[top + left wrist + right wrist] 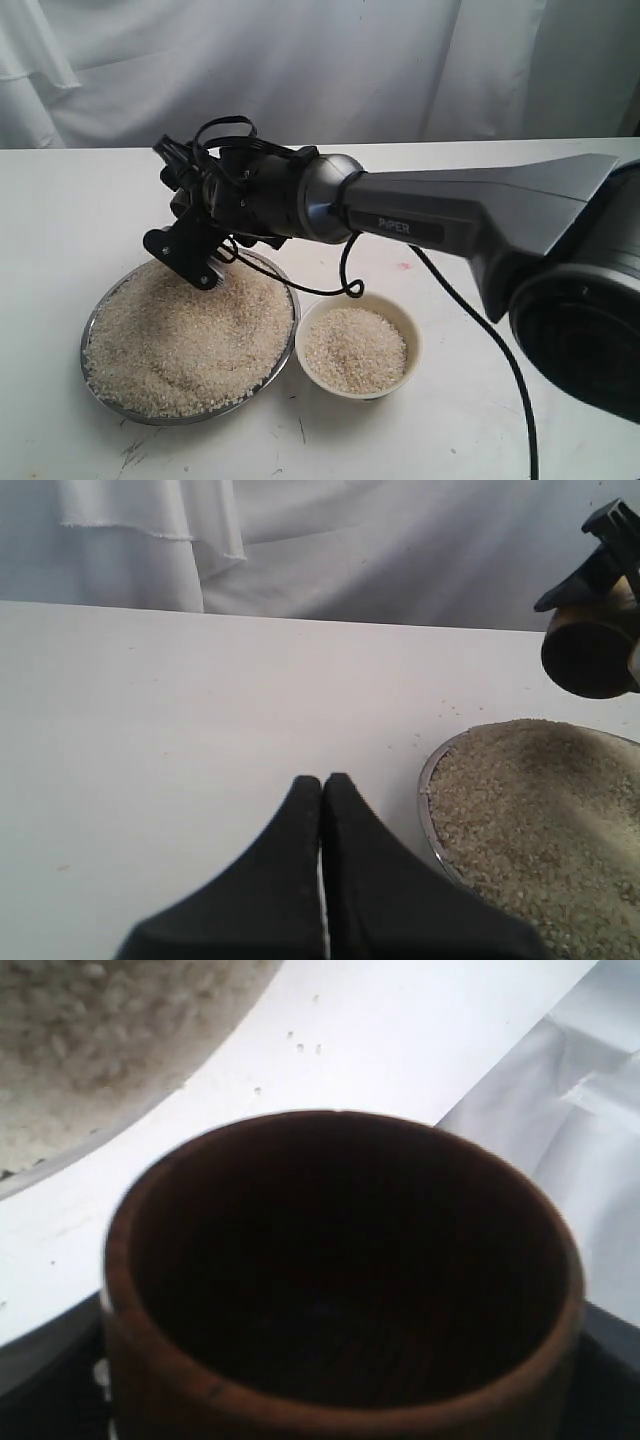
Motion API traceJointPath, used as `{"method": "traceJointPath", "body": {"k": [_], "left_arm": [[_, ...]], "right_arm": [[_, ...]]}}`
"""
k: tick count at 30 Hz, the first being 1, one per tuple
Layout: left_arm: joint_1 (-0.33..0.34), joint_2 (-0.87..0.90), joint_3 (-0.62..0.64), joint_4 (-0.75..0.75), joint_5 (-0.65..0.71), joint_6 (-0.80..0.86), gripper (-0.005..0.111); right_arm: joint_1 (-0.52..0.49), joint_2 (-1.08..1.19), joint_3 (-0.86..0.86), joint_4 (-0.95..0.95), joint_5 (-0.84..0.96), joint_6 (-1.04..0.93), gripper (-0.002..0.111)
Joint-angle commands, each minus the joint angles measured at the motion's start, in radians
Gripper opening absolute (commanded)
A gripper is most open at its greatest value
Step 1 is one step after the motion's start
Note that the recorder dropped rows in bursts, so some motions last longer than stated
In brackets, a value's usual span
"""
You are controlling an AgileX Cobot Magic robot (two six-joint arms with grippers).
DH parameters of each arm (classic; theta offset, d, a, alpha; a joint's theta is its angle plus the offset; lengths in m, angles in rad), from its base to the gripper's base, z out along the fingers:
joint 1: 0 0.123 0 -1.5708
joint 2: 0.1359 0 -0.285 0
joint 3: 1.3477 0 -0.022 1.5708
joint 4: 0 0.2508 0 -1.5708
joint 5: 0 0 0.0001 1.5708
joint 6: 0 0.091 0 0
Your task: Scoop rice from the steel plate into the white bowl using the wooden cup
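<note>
The steel plate point(90, 352) lies front left, heaped with rice point(185, 325). To its right, touching it, stands the white bowl point(408, 322), partly filled with rice point(355, 350). My right gripper point(186, 208) reaches across and hangs over the plate's far rim, shut on the wooden cup point(590, 652). The cup point(340, 1280) is tipped on its side, and its dark inside shows no grains. My left gripper point(322, 782) is shut on nothing, high over the table beside the plate's rim point(426, 792).
A white cloth backdrop point(320, 60) hangs behind the white table point(60, 220). A black cable point(350, 285) droops from the right arm over the bowl's far side. A few loose grains point(440, 715) lie on the table by the plate.
</note>
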Motion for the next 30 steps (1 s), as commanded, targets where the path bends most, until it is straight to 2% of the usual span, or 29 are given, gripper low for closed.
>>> {"method": "traceJointPath", "body": {"k": [1,12,30], "left_arm": [[0.002,-0.004,0.005,-0.002,-0.007,0.000,0.000],[0.002,-0.004,0.005,-0.002,-0.007,0.000,0.000],[0.002,-0.004,0.005,-0.002,-0.007,0.000,0.000]], "right_arm": [[0.016,-0.004,-0.013,-0.021,0.005,0.007,0.000],[0.049,0.067,-0.082,-0.064,0.015,0.019,0.000],[0.081,0.109,-0.082,-0.063,0.060,0.022,0.000]]}}
